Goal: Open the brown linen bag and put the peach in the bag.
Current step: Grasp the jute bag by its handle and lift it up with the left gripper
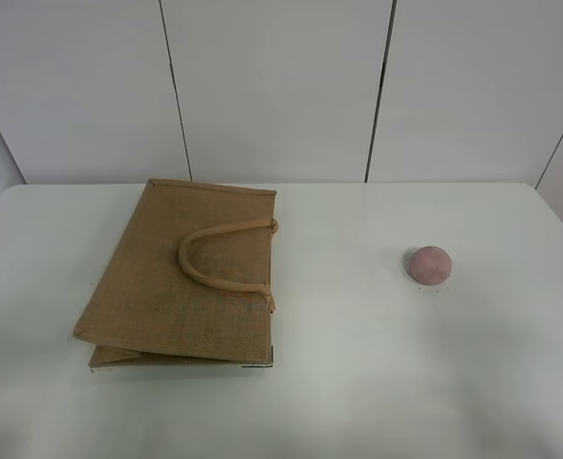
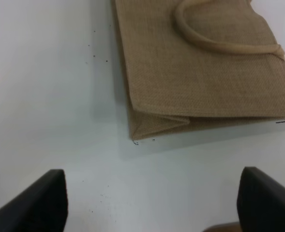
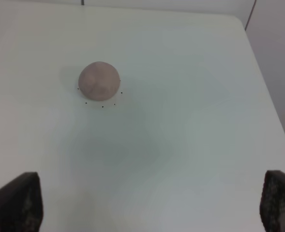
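We see the brown linen bag (image 1: pixel 181 282) lying flat and closed on the white table (image 1: pixel 357 382), with the peach (image 1: pixel 429 264) well apart to its right. Our left gripper (image 2: pixel 152 208) and right gripper (image 3: pixel 147 205) are both spread wide and empty.

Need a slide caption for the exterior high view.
Flat, closed brown linen bag on the white table, peach apart to its right.

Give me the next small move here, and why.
Probably bring the left end effector forward to the loop handle of the brown linen bag and close on it. The bag lies flat and shut, the peach sits apart on the table, and the right end effector, open too, holds nothing, so opening comes first.
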`<state>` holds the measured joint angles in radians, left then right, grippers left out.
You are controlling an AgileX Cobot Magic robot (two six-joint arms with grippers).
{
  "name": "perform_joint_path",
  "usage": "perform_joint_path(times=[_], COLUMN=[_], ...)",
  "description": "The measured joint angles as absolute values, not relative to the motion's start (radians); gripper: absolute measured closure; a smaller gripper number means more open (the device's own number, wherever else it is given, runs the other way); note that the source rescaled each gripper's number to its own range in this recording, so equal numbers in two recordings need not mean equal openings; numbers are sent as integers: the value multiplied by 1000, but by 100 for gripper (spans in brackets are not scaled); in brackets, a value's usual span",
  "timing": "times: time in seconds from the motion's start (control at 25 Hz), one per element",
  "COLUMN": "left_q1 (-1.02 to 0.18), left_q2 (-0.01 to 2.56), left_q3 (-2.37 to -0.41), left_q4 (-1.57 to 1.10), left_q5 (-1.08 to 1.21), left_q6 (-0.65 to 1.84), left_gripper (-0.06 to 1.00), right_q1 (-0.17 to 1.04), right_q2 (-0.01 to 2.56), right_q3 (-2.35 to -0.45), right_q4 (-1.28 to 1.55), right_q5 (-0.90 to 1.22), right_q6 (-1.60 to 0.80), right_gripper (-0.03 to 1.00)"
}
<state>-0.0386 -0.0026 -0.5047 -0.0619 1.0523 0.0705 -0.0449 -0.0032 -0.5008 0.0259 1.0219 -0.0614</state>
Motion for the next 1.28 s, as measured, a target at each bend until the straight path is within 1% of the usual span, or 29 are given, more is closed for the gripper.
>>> perform_joint_path(times=[0.36,0.52,0.88,1.16,1.28], left_q1=[-39,-39,-39,-39,-39], left_q2=[0,117,730,1231,1407], left_q3=[-510,-572,-818,-1090,-1209], left_q4=[-62,-62,-62,-62,-62], left_q5=[1048,1048,1014,994,990], left_q6=[68,40,43,43,43], left_gripper=[-6,-6,-6,-6,-6], right_q1=[-45,-45,-45,-45,-45], right_q2=[-3,-3,-3,-3,-3], right_q3=[-501,-501,-501,-501,-501], right_q4=[26,26,26,26,26], right_q5=[1022,1022,1022,1022,1022], right_q6=[-61,-61,-61,-61,-61], right_gripper=[-3,-3,-3,-3,-3])
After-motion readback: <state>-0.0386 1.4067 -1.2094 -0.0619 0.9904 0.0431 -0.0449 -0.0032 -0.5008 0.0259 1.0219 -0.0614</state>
